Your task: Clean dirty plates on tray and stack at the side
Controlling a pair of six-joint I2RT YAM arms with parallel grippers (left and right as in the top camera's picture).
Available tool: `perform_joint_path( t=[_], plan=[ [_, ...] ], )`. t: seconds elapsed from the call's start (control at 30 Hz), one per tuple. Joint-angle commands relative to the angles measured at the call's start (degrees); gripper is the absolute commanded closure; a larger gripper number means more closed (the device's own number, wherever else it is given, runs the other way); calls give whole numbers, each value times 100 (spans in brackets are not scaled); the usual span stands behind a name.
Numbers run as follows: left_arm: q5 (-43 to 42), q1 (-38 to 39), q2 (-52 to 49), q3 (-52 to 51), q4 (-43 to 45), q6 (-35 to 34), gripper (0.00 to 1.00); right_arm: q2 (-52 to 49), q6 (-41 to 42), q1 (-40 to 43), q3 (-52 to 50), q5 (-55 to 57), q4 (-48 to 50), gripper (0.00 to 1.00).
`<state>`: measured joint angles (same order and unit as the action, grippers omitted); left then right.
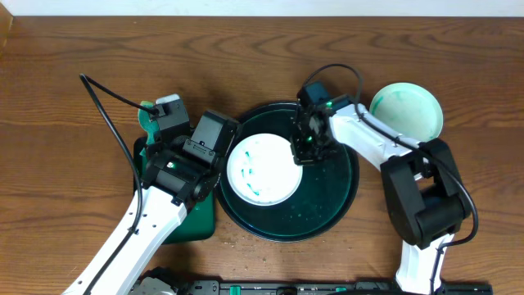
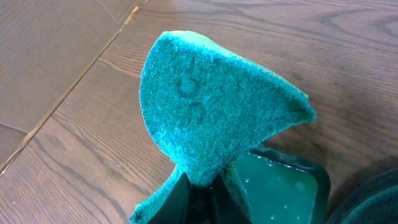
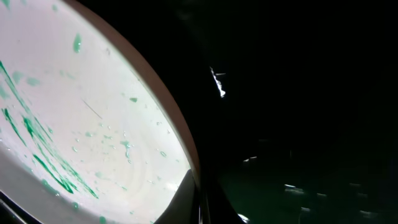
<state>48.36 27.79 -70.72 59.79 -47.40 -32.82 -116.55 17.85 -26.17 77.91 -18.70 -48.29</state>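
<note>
Nearest you, the small rectangular green tray [image 1: 201,223] lies under your left arm. Its right edge is just beside the raised rim of the large round dark green-black tray [image 1: 336,192], so there is little room between the two. On the left half of the round tray sits the round white plate smeared with green streaks [image 1: 260,168]. The right half is bare dark floor dotted with droplets, open out to the rim. Your right gripper [image 1: 303,152] is at the smeared plate's right edge: in the wrist view the plate's rim runs down between the fingers [image 3: 177,202], which close narrowly on it. Your left gripper [image 2: 200,202] is raised over the far-left corner of the rectangular tray. It pinches the middle of a green fibrous scouring pad [image 2: 211,112], which stands up from the fingers, clear of both trays. Farther off to the right, a second round plate tinted pale green [image 1: 407,111] lies on the table. This second plate is apart from the round tray's rim and just beyond your right arm. Behind everything the table runs open to its far edge.
</note>
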Motion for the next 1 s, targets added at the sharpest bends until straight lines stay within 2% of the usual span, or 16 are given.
perform_joint_path(
  t=[0.0,0.47,0.9,0.97],
  plan=[
    [160,11,85,7,13,-52,93,-76,98,234,-37,85,-37,99],
    [11,11,85,7,15,-52,93,-76,-120,844,-111,85,-74,99],
    [-2,11,83,7,15,-55,93,-76,-175,872,-149,85,-74,99],
    [-210,11,74,7,15,-52,93,-76,-192,872,-149,85,-76,99]
  ],
)
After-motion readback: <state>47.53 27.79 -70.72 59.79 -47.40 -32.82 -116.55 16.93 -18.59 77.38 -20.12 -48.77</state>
